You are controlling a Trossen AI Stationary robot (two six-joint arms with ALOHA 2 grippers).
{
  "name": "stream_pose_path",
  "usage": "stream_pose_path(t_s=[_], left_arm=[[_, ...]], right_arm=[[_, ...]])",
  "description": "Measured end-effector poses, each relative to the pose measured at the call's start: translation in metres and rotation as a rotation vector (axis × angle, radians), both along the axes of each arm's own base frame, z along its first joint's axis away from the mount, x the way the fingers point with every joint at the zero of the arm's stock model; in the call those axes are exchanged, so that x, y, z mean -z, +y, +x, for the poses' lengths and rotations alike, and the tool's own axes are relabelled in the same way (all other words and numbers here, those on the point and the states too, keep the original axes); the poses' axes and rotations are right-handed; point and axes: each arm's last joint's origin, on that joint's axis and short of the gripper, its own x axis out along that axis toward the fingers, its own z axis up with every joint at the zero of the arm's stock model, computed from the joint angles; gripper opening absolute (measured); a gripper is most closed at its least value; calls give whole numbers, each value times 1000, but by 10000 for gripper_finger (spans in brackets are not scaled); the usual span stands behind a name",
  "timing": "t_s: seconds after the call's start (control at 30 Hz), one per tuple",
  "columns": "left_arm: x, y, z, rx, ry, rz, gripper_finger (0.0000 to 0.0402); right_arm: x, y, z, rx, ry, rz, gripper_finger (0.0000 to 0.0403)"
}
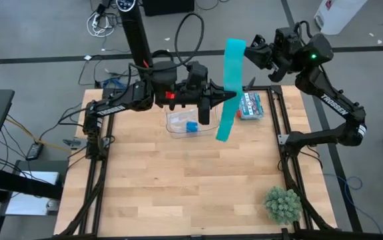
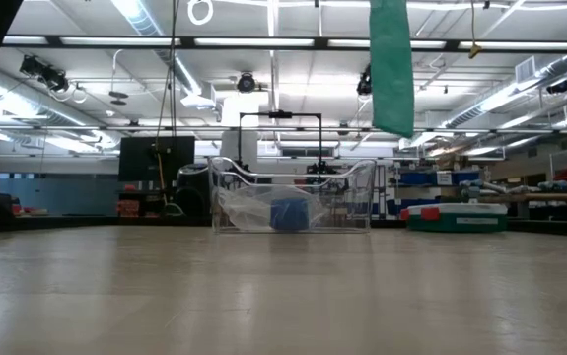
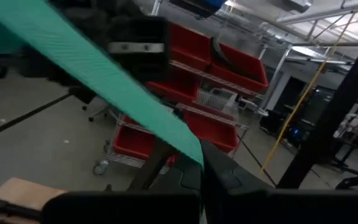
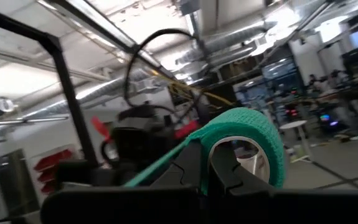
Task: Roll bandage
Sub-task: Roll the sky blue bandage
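The bandage (image 1: 231,73) is a long teal strip held in the air over the table's far middle, between my two grippers. My left gripper (image 1: 222,99) reaches in from the table's left and is shut on the strip partway along it. My right gripper (image 1: 248,52) is at the far right, shut on the bandage's roll, with the strip coming off it. The strip's free lower end (image 2: 392,118) hangs well above the tabletop. My left gripper pinches the flat strip (image 3: 188,144) between its two fingers, partway along its length. The fingers come in about level from the table's left and lie across the strip. From there the strip runs taut toward my right gripper, and the free end (image 1: 224,133) hangs clear. My right gripper pinches the wall of the bandage's roll, one finger inside its core and one outside. The fingers point from the far right toward the table's middle, slightly upward. The strip (image 4: 166,158) leaves the roll and runs taut toward my left gripper, clear of the table.
A clear plastic container (image 1: 178,120) holding a blue roll (image 1: 192,126) stands under the left gripper. A teal-and-white box (image 1: 251,105) lies at the far right, and a green spiky ball (image 1: 283,203) at the near right. Dark frame rails run along both sides.
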Motion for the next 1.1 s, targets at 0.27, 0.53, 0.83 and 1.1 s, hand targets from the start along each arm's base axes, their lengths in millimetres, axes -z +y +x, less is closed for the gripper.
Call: stream_pose_path(t_s=[0.27,0.53,0.83,1.1], left_arm=[[0,-2,0,2,0,0,1],[9,-2,10,-21,24,-4,2],[23,0,20,-33,98,36,2],[30,11,19,-93,182,81,3]], right_arm=[[1,-8,1,25,-8,0,0],[-6,4,5,-45,-79,37,0],[-10,15,8,-115,-123,56,0],[-14,25,9,-203,-153,94,0]])
